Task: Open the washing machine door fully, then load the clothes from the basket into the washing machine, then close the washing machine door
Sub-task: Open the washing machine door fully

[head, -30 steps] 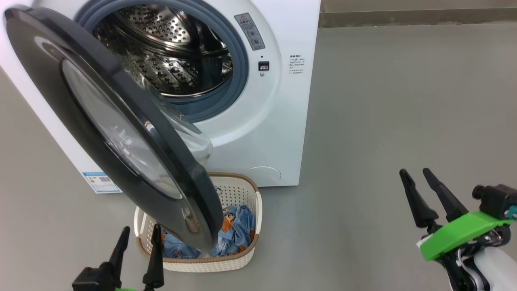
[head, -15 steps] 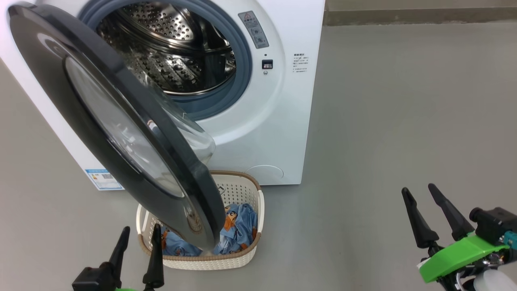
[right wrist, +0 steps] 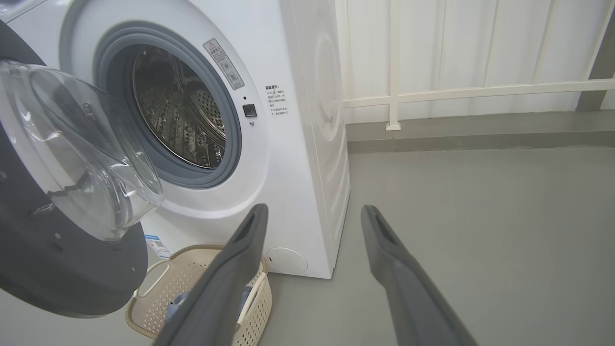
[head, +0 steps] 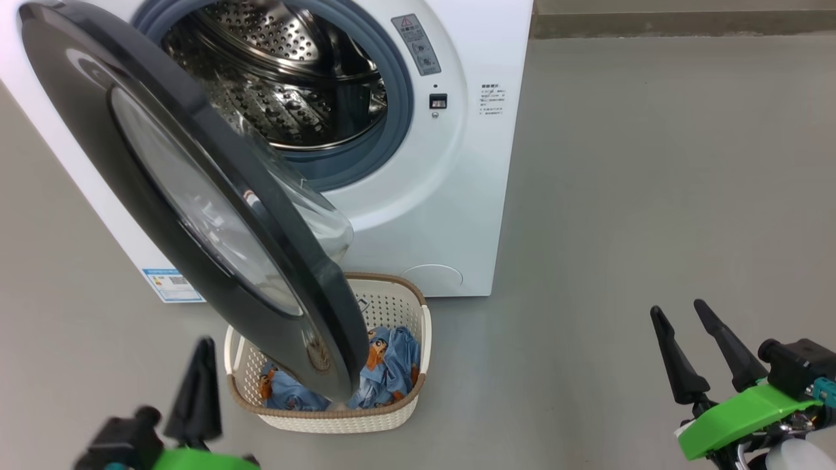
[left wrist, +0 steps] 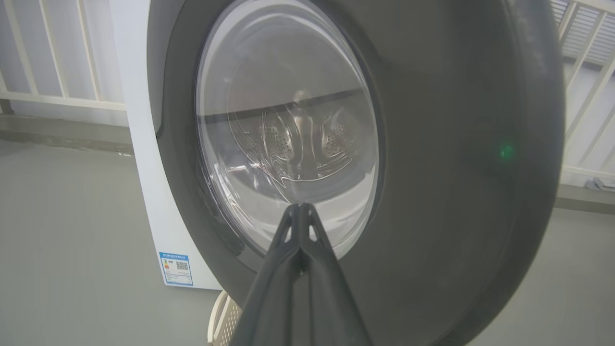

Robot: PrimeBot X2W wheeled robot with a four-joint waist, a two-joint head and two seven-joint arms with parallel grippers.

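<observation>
Room fittings, four items.
Smooth grey floor (head: 653, 196); raised grey kerb (right wrist: 480, 132) at its far edge; white railing (right wrist: 480, 91) above, before pale panelling (right wrist: 456, 43).

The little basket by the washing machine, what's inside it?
Crumpled light blue clothes printed with orange-brown figures lie in the basket. From the head view, the open washing machine door hides its left part, so anything lying there is covered.

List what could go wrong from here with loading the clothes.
1. The washing machine door is only partly open and hangs over the basket, hiding part of the clothes. An arm reaching in now could strike the door's rim.
2. The left gripper, shut, points at the door's outer face. A push there would probably swing the door toward closed rather than fully open.
</observation>
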